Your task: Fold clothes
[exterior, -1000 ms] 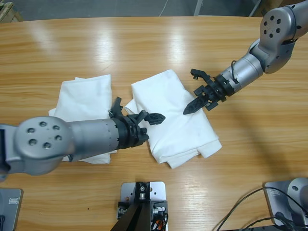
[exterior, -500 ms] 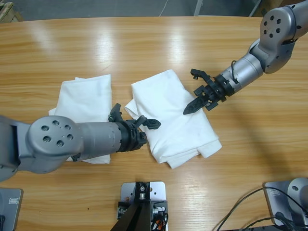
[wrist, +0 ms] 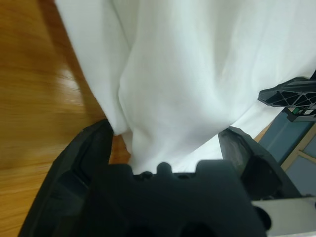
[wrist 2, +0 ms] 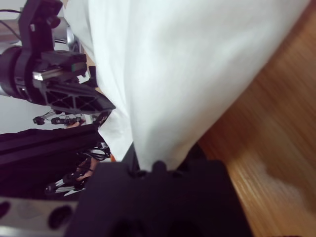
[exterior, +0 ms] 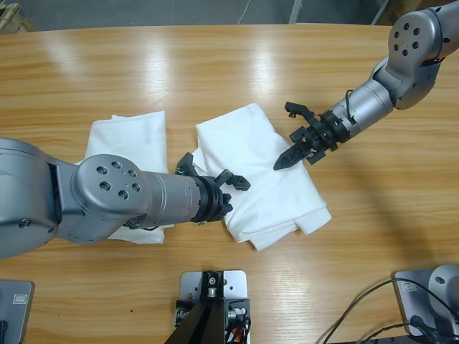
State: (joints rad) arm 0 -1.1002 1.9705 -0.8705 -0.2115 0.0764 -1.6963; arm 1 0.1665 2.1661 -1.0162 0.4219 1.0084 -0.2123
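Sliding in from the near left edge, the left pincer [exterior: 228, 188] now sits lower on the middle T-shirt [exterior: 258, 175] than it did a moment ago, its big silver elbow swung further over the counter [exterior: 229, 64]. In its wrist view the jaws stand spread wide with the white cloth bunched between them, the fabric running right down to the black body, so I judge it is pushing onto the shirt's near-left edge to take a bite and has not yet closed.

Beyond it, partly under that arm, a second T-shirt [exterior: 129, 140] lies already folded flat on the counter, just beside the middle one.

Farther off, the right pincer [exterior: 283, 162] has not shifted across the last second. Its tip rests on the middle shirt's upper surface with the jaws pressed together; the wrist view shows cloth drawn into the base, so it seems to be pinching a fold of that shirt.

With one side pinned and the other being gathered, the next fold looks about to begin.
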